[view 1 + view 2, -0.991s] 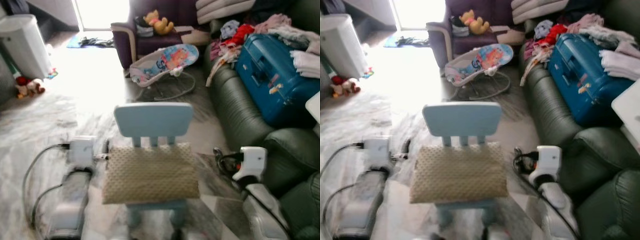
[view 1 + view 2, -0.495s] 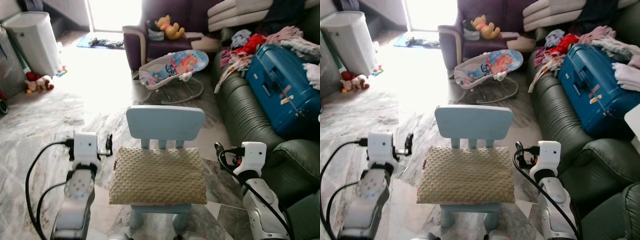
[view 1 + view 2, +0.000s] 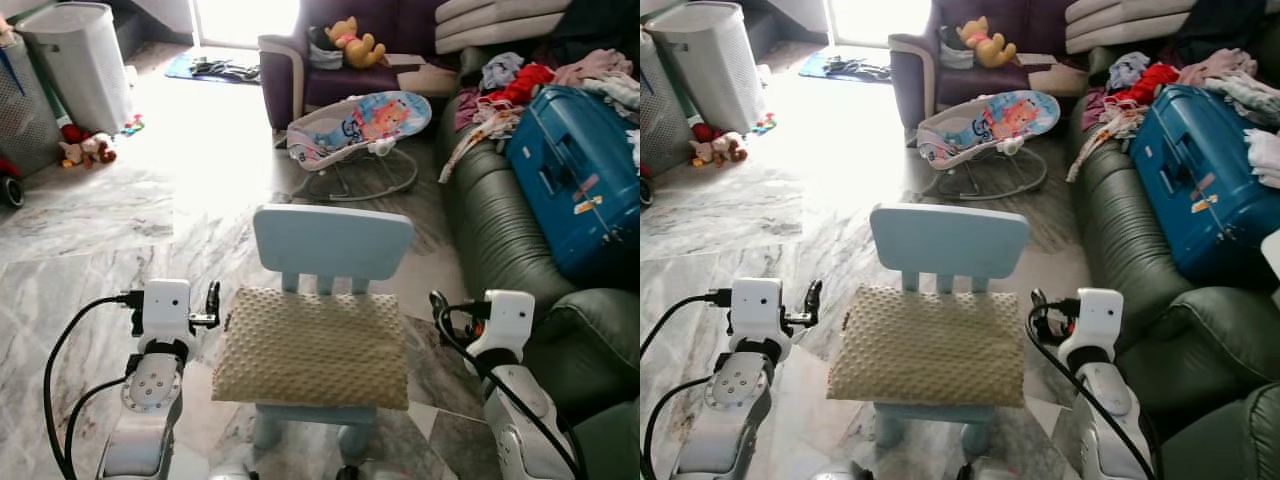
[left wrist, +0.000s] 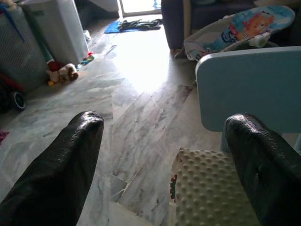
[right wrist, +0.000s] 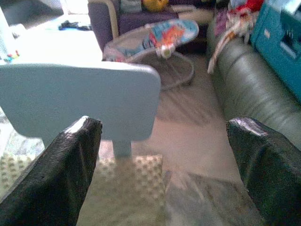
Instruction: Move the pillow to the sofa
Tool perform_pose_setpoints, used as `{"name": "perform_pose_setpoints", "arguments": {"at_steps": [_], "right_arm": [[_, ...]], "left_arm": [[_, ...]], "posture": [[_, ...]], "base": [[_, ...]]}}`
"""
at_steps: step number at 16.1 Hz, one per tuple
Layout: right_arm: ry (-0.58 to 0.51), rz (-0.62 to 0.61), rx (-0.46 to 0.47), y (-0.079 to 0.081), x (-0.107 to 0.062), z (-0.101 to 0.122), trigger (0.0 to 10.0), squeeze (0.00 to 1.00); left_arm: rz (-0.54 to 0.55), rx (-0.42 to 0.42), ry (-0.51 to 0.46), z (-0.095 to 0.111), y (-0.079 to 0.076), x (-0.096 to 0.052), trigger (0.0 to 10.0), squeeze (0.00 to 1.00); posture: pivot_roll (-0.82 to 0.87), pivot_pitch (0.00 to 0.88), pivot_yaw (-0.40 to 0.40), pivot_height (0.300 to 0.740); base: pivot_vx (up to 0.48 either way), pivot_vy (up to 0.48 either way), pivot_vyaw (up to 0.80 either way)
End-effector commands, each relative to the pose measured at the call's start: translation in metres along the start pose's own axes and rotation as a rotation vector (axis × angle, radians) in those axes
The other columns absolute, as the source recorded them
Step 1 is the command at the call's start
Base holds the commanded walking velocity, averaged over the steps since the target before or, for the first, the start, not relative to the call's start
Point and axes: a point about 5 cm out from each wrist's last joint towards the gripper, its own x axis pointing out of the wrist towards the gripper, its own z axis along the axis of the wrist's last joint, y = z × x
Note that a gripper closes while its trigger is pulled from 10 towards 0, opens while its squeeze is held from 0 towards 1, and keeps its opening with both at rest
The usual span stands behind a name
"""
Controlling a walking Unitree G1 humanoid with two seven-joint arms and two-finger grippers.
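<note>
Here the pillow (image 3: 312, 347) covers the chair (image 3: 333, 240) seat, both grippers (image 4: 164, 155) (image 5: 162, 155) seemingly spread wide beside it.

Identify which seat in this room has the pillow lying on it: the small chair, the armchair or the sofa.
The small light-blue chair between the grippers holds the beige dotted pillow. The purple armchair holds a yellow toy; the green sofa holds a suitcase.

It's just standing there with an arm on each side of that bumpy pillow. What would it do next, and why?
Probably bring both grippers inward to squeeze the pillow. It lies untouched on the little blue chair, while the left gripper and right gripper flank it with jaws open, holding nothing.
</note>
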Motion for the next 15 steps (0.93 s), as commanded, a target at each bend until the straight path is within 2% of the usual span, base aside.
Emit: {"name": "perform_pose_setpoints", "arguments": {"at_steps": [1,2,4,5,6,7,11,15], "right_arm": [[-0.014,0.029,-0.005,0.006,0.002,0.006,10.0,0.00],[-0.020,0.045,0.001,0.010,0.004,0.007,10.0,0.00],[-0.039,0.041,0.008,0.013,0.007,0.012,10.0,0.00],[-0.037,0.040,0.009,0.013,0.006,0.011,10.0,0.00],[-0.035,0.036,0.010,0.012,0.003,0.011,10.0,0.00],[-0.031,0.025,0.015,0.010,0.000,0.010,10.0,0.00],[0.008,-0.010,0.039,0.002,-0.012,0.001,10.0,0.00],[0.003,-0.010,0.013,-0.003,-0.010,0.008,10.0,0.00]], "left_arm": [[-0.019,-0.001,0.007,0.000,0.001,0.001,10.0,0.00],[-0.043,-0.023,0.015,-0.001,-0.001,0.002,10.0,0.00],[-0.080,0.023,-0.013,0.008,-0.008,0.008,10.0,0.00],[-0.072,0.040,-0.023,0.009,-0.007,0.009,10.0,0.00],[-0.074,0.020,-0.018,0.010,-0.006,0.009,10.0,0.00],[-0.073,0.036,-0.029,0.012,-0.004,0.008,10.0,0.00],[-0.082,0.039,0.000,0.006,-0.002,-0.004,10.0,0.00],[-0.067,0.028,-0.002,0.005,-0.003,-0.003,10.0,0.00]], "posture": [[-0.01,0.000,-0.029,0.740],[-0.02,0.000,-0.019,0.740],[-0.01,0.000,-0.009,0.730],[-0.01,0.000,-0.006,0.730],[-0.01,0.000,-0.001,0.730],[-0.01,0.000,-0.002,0.730],[0.00,0.000,-0.008,0.730],[-0.01,0.000,-0.025,0.730]], "base": [[0.000,0.000,0.00],[0.000,0.000,0.00],[0.000,0.000,0.00],[0.000,0.000,0.00],[0.000,0.000,0.00],[0.000,0.000,0.00],[0.000,0.000,-0.80],[0.000,0.000,0.00]]}}
